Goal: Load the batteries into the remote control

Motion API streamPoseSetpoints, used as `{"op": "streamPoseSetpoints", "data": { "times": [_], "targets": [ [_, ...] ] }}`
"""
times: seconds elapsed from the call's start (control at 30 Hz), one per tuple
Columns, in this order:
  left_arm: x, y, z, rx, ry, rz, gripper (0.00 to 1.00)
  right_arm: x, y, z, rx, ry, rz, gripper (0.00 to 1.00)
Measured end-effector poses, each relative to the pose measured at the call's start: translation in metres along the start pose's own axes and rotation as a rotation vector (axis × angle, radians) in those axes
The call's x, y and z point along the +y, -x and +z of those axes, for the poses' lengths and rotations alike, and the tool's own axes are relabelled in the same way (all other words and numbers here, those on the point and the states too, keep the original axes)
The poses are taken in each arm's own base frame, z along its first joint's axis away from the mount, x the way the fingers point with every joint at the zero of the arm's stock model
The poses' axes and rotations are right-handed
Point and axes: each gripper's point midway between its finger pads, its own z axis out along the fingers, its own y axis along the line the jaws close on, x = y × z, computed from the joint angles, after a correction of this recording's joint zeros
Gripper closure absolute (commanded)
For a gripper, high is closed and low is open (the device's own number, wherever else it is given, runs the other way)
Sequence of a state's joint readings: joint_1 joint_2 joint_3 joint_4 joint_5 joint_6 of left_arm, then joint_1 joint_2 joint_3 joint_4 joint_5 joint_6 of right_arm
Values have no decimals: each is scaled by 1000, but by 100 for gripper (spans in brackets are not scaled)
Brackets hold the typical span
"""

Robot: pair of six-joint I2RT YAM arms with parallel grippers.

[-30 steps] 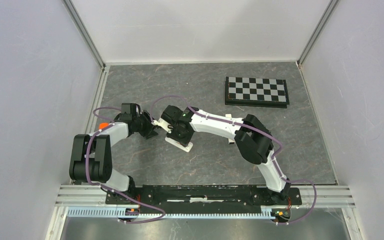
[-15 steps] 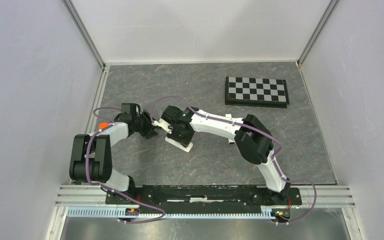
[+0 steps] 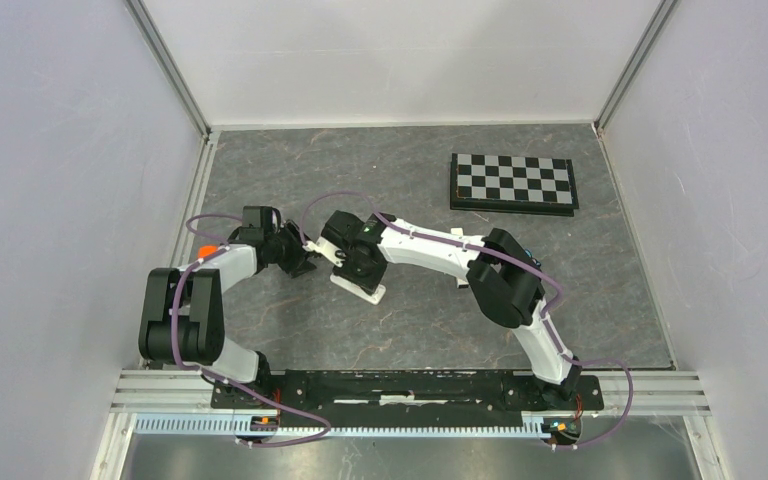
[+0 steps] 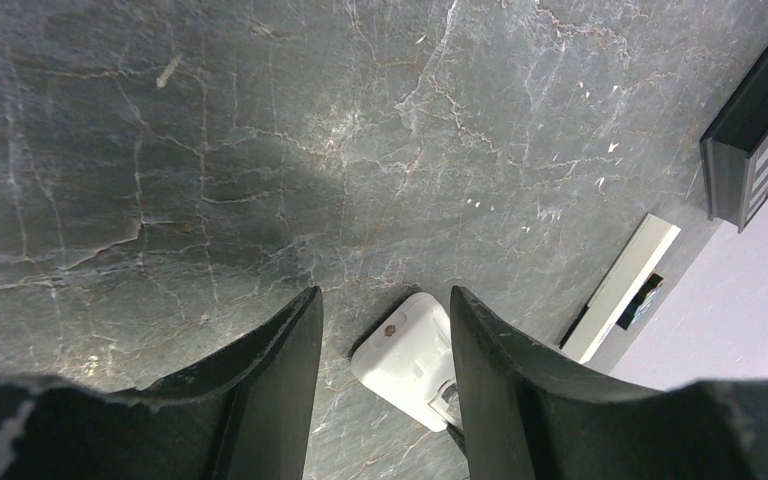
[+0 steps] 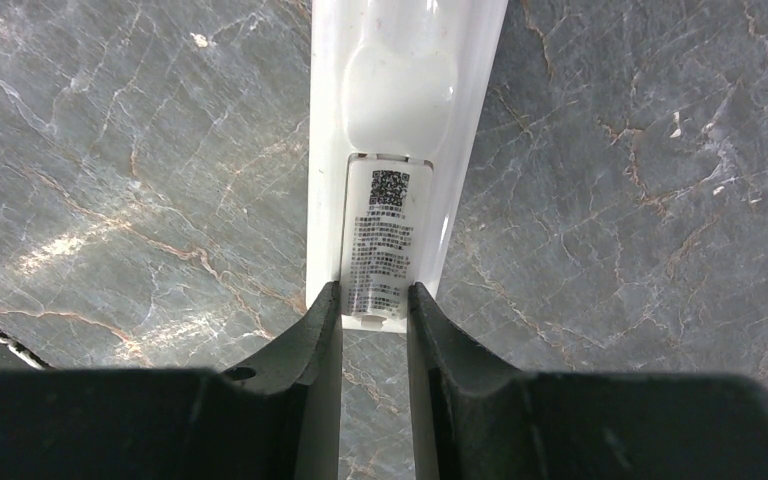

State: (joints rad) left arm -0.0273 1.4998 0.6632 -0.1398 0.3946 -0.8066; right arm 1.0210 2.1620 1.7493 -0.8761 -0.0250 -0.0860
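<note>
1. Remote control (image 5: 405,120): lies back-up on the surface (image 5: 610,200), probably to expose its recess.
2. Right claw (image 5: 373,305): narrow, astride the remote's label (image 5: 385,240); whether it grips, I cannot tell.
3. Left claw (image 4: 384,305): parted and empty beside the remote's end, likely there to brace it.
4. Batteries: none in sight.

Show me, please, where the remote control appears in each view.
Top external: remote just left of centre, beneath the right arm.
Left wrist: remote bottom centre, between the fingers.
Right wrist: remote top centre, reaching down to the fingers.
Shared landmark: grey veined table.
</note>
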Motion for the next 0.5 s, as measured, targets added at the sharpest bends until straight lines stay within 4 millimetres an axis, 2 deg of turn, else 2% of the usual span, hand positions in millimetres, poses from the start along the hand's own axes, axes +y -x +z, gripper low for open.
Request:
{"op": "streamPoseSetpoints", "data": {
  "times": [0.13, 0.33, 0.5],
  "targets": [
    [0, 0, 0, 1, 1, 0, 43, 0, 1, 0, -1, 0, 10, 66],
    [1, 0, 1, 2, 2, -1, 43, 1, 2, 2, -4, 0, 20, 47],
    [1, 0, 1, 2, 1, -1, 43, 1, 6, 3, -23, -1, 28, 43]
  ]
}}
